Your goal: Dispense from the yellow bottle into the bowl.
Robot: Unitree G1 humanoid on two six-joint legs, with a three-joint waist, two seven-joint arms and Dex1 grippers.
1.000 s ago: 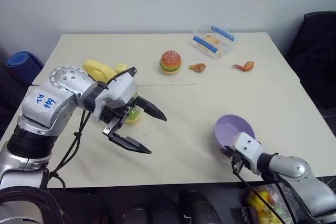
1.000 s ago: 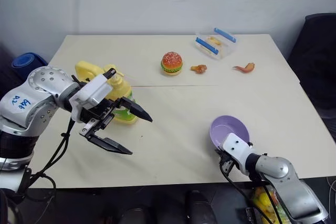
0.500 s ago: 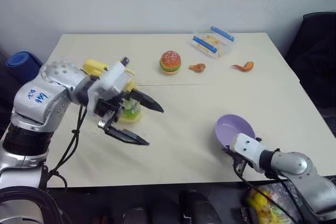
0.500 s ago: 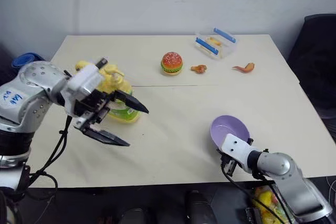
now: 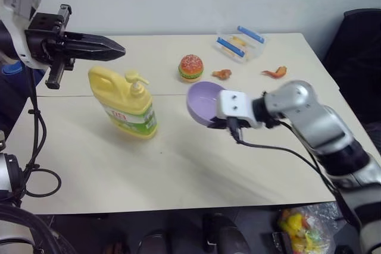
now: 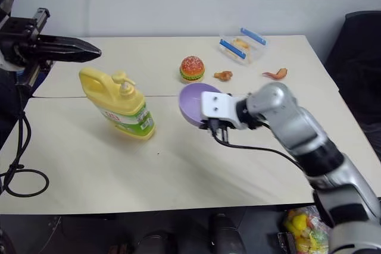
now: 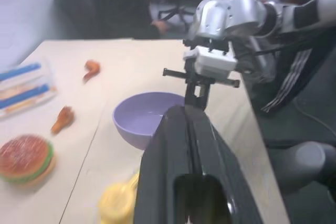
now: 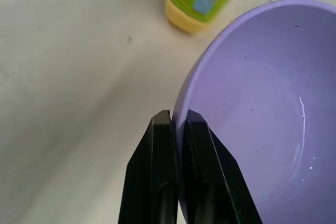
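**Bowl carried toward the pump, left claw poised above it**

The cream table (image 5: 196, 165) holds the yellow bottle (image 5: 123, 103) on its left half, standing upright but leaning a little, its handle toward the far left and its pump top (image 5: 137, 81) with the spout pointing right, toward the middle of the table. The lavender bowl (image 5: 203, 103) hangs just right of the bottle, near it but apart, roughly level with its open side facing up and lifted off the table.

The right gripper (image 8: 176, 124) is pinched on the bowl's rim, one finger inside and one outside, with the right arm bent across the table from the right edge. The bowl has to end up under the spout, so it lies too far right for catching anything; it probably needs to come closer.

The left gripper (image 5: 110, 47) hovers above and a bit behind the bottle, fingers pressed together with nothing between them, pointing level toward the right. It is the nearer one to the pump, which sits below and slightly right of its tips; a downward press on the pump looks like its job.

Beyond lie a toy burger (image 5: 191, 67), a clear container (image 5: 241, 44) and two small food pieces.
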